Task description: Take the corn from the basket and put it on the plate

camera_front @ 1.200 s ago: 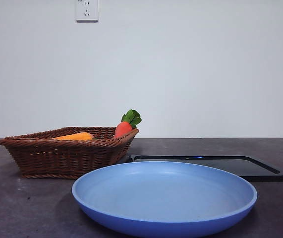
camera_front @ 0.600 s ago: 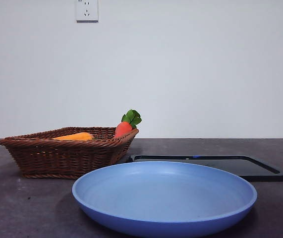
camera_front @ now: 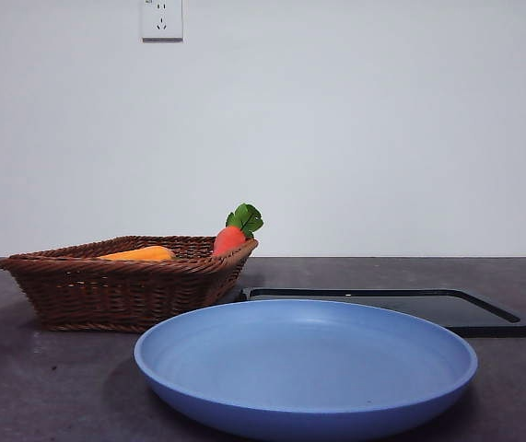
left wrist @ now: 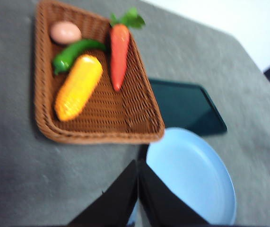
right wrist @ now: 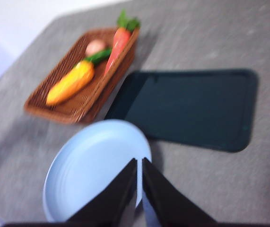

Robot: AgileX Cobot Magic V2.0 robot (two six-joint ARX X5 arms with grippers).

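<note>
The orange-yellow corn (left wrist: 78,87) lies in the brown wicker basket (left wrist: 139,123), beside a green pepper and a red-orange carrot (left wrist: 119,54). In the front view only the top of the corn (camera_front: 141,253) shows over the rim of the basket (camera_front: 120,293), and the light-blue plate (camera_front: 305,368) stands bare in front. My left gripper (left wrist: 138,165) hovers high, shut, over the table, short of basket and plate (left wrist: 191,175). My right gripper (right wrist: 139,163) is shut too, high and short of the plate (right wrist: 94,165), far from the corn (right wrist: 71,82).
A flat black tray (camera_front: 410,306) lies behind the plate, right of the basket, also the tray (right wrist: 191,109) in the right wrist view. A small peach-coloured round item (left wrist: 65,32) sits in the basket's corner. Neither arm shows in the front view.
</note>
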